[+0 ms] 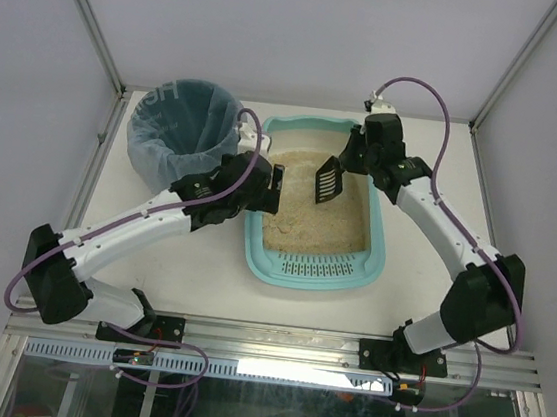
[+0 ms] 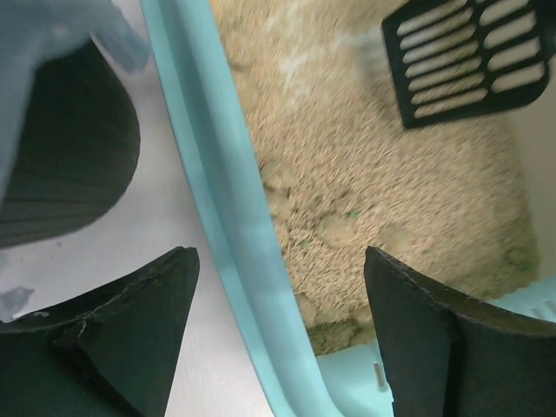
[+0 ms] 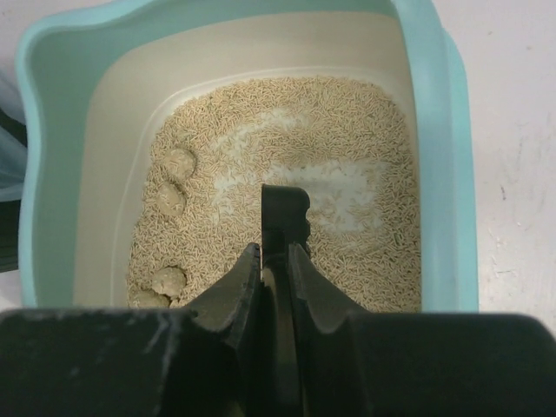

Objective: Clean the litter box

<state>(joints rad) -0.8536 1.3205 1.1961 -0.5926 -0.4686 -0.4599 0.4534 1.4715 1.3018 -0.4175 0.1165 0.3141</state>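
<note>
Mid-worktop [image 1: 200,280], between the two arms, sits the litter box [image 1: 317,266], grate end toward the arm bases. Beige litter [image 1: 313,217] fills the rest, with several clumps [image 3: 174,198] along its left side. We judge the tray stiff, smooth-walled plastic, fairly heavy with litter. It is best pinched at the rim to steady it. Left jaws stand wide astride the left rim, not yet gripping. Right jaws are clamped on the black slotted scoop [image 1: 329,179], poised over the far litter. A lined bin [image 1: 181,132] stands just beside the box's far-left corner.
</note>
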